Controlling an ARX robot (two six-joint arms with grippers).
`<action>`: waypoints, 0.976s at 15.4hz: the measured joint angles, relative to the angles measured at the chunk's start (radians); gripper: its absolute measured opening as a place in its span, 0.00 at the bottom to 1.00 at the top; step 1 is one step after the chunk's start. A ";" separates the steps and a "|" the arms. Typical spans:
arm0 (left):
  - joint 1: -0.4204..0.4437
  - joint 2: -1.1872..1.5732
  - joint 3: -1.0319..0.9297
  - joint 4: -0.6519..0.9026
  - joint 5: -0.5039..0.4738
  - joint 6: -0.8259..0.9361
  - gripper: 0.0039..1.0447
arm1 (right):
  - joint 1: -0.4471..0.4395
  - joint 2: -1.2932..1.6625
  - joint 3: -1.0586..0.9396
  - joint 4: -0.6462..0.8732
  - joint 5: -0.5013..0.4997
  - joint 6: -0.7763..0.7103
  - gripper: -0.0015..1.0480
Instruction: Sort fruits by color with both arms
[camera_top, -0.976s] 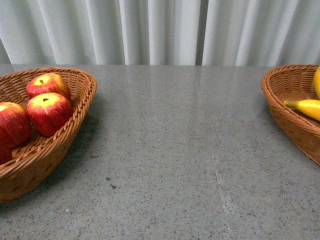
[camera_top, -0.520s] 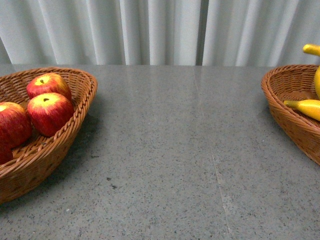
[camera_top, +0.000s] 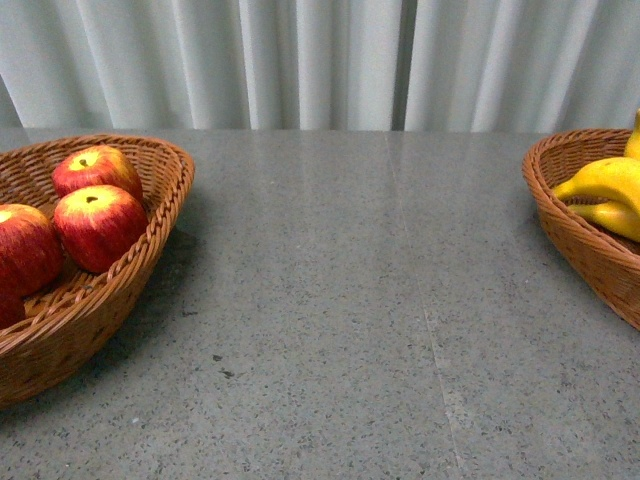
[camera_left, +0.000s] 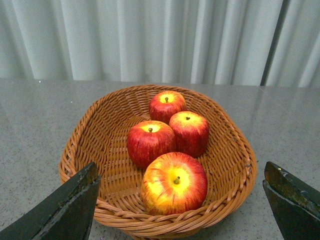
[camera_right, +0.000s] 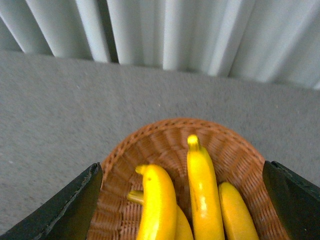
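Observation:
Several red apples (camera_top: 98, 225) lie in the left wicker basket (camera_top: 160, 235). In the left wrist view the same apples (camera_left: 174, 182) fill that basket (camera_left: 239, 155). My left gripper (camera_left: 181, 200) hovers over the near apple, open, touching nothing. Yellow bananas (camera_top: 604, 182) lie in the right basket (camera_top: 560, 215). The right wrist view shows several bananas (camera_right: 202, 185) side by side in the basket (camera_right: 150, 145). My right gripper (camera_right: 180, 200) hangs above them, open and empty. Neither gripper shows in the front view.
Grey speckled tabletop (camera_top: 340, 300) stretches between the two baskets. Pale pleated curtains (camera_top: 320, 60) close off the far edge of the table.
In the front view, a banana that showed only its tip at the upper right has come down and now lies on top of the others in the right basket. The apples have not moved.

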 joint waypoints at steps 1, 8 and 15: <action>0.000 0.000 0.000 0.000 0.000 0.000 0.94 | 0.014 -0.055 -0.003 0.010 -0.013 0.013 0.94; 0.000 0.000 0.000 0.000 0.000 0.000 0.94 | 0.095 -0.619 -0.350 0.057 0.028 0.108 0.89; 0.000 0.000 0.000 0.000 0.000 0.000 0.94 | 0.135 -1.246 -0.880 0.037 0.269 0.127 0.18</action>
